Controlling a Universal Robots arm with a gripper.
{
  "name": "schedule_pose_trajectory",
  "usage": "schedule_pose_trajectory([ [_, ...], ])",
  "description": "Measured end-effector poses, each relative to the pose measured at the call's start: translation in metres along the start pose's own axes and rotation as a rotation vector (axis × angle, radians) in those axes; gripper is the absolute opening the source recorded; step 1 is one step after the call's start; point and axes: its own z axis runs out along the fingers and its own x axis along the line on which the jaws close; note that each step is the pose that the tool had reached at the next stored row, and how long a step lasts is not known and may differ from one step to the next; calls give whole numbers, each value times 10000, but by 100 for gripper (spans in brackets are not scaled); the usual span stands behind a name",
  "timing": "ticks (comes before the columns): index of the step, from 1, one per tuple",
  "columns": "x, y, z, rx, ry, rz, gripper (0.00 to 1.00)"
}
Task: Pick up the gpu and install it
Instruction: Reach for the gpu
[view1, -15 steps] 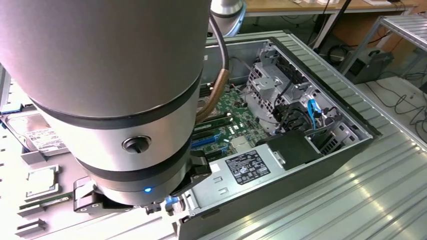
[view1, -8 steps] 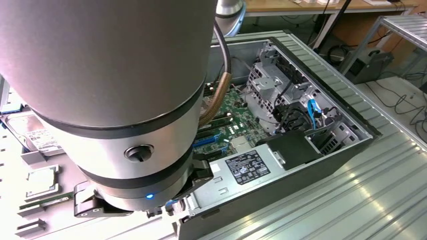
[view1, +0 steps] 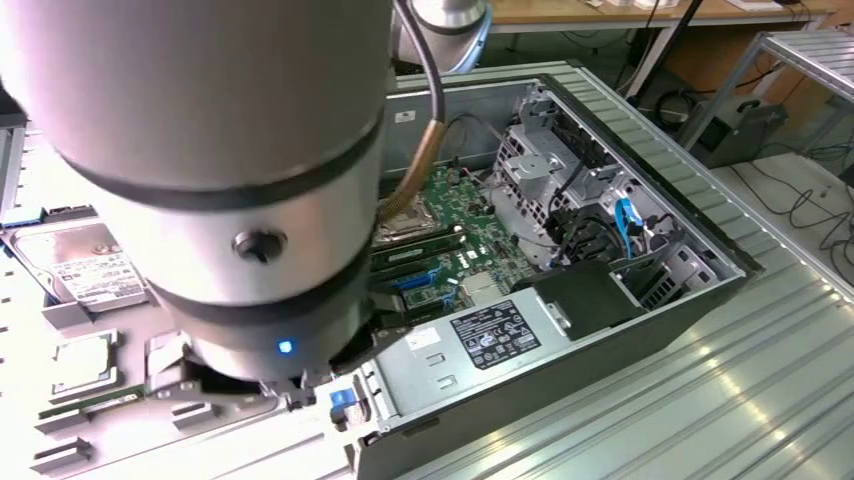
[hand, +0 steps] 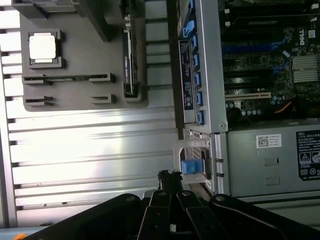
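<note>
Collision risk: end effector, clenched and empty, hangs beside the case rim; swinging towards the case could clip it.

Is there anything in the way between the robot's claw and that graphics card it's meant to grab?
Nothing visible does. In the wrist view the gpu stands on edge in its grey holder, and only bare ribbed table lies between it and the shut gripper. The computer case sits alongside.
</note>
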Motion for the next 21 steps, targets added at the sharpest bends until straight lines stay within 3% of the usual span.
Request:
schedule_pose_trajectory([
  [6, 30, 311, 25, 2, 1, 0, 11],
  [21, 83, 982, 109, 1, 0, 0, 11],
])
